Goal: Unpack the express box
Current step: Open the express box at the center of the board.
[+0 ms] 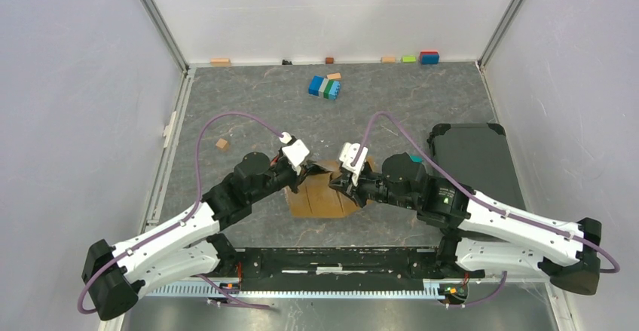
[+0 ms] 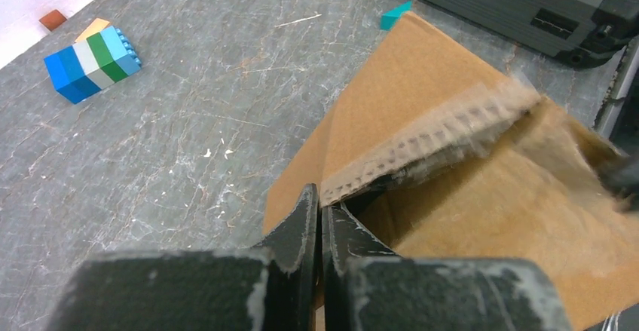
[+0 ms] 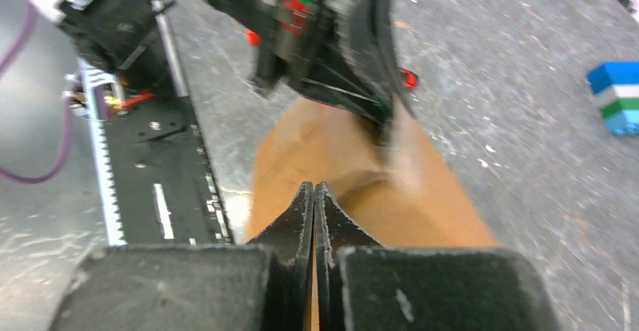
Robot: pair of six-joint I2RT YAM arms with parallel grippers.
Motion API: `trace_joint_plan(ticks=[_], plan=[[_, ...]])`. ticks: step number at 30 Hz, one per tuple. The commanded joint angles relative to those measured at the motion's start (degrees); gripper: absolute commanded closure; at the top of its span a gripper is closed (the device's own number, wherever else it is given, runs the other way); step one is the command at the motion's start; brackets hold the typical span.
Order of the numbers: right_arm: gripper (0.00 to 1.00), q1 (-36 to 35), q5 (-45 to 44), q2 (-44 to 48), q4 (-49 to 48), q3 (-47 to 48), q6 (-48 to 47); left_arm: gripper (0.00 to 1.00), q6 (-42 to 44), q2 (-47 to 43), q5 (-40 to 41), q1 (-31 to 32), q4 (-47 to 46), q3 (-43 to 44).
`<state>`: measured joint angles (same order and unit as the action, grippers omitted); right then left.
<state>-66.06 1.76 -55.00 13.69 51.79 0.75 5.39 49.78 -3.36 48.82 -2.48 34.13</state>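
box (image 1: 320,199) just ahead of both tips, flap (image 2: 429,131) raised. l gripper (image 2: 318,199) jaws together at flap edge, r gripper (image 3: 313,191) same; l gripper pinches the cardboard edge. nudge flaps outward slowly, w/o sliding box.

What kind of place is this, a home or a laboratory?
Probably a laboratory robot cell: white walls enclose a grey table, two robot arms stand at its edge, toy blocks lie scattered.

Even light; motion-blurred express box (image 2: 467,188)
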Motion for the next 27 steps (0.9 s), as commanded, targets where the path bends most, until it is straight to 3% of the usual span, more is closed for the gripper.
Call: trace_joint_plan(ticks=[1,8,10,11,14,18,20,25,27], plan=[[1.00,-3.8,2.1,0.0,-0.6,5.5,0.3,0.98,-5.7,2.1,3.6,-0.9,-0.9,1.2],[1.00,-3.9,-0.1,-3.9,-2.1,10.9,-0.2,0.98,-8.6,1.9,3.6,-0.8,-2.5,0.6],[1.00,-3.9,-7.8,-5.4,2.4,13.9,0.0,0.98,-8.0,0.8,2.8,-0.9,-3.2,0.1],[1.00,-3.8,-20.4,-9.0,13.4,22.4,2.5,0.98,-6.0,-1.7,-1.8,-0.8,-6.1,-1.7],[0.99,-2.7,-27.3,-13.4,24.4,31.0,5.9,0.98,-3.0,-2.7,-2.9,-0.9,-5.8,-1.4],[0.56,-2.3,-31.8,-17.1,33.6,35.5,10.9,0.98,-2.0,-3.7,-1.4,-0.8,-4.9,0.6],[0.42,-2.3,-33.0,-18.1,35.9,36.0,14.5,0.98,-2.3,-4.1,1.9,-0.8,-4.1,2.2],[0.12,-2.3,-38.8,-17.6,37.0,35.3,20.5,0.98,-2.8,-3.2,14.9,0.7,2.0,8.7],[0.09,-2.3,-39.1,-16.8,35.4,33.9,22.7,0.98,-2.8,-1.6,21.7,1.8,7.2,12.5]])
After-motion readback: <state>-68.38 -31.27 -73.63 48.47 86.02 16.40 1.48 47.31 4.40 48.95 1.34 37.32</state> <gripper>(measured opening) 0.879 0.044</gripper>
